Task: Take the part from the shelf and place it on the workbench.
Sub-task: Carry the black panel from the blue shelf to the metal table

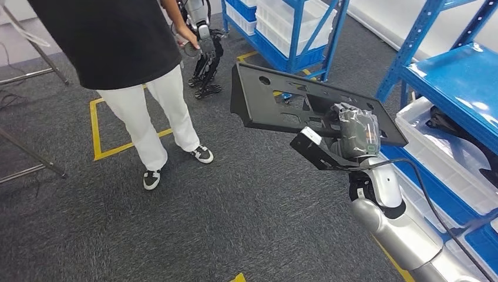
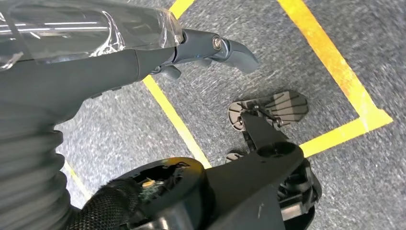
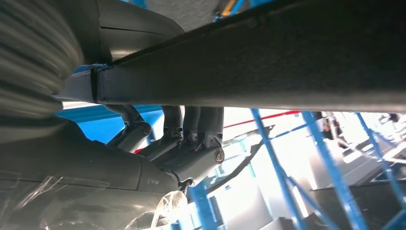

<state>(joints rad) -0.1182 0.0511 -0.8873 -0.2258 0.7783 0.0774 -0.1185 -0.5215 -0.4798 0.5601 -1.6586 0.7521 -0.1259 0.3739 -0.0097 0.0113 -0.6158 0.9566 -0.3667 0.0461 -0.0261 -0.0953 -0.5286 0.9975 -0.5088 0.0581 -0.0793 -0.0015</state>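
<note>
The part is a flat black plastic panel (image 1: 276,100) with several holes and cut-outs. My right hand (image 1: 355,132) grips it at its near right edge and holds it up in the air over the grey carpet, left of the blue shelf. From the right wrist view, the panel (image 3: 268,62) crosses the picture as a dark bar, with the fingers (image 3: 191,134) curled up against its underside. My left hand (image 2: 95,62) hangs over the floor with nothing in it, its fingers (image 2: 234,50) stretched out.
A person in a black shirt and white trousers (image 1: 147,88) stands ahead on the left. Another robot's legs (image 1: 205,64) are behind them. Blue shelves (image 1: 293,35) with white bins stand ahead, and one shelf (image 1: 458,82) with bins (image 1: 446,158) is close on my right. Yellow tape (image 1: 97,135) marks the carpet.
</note>
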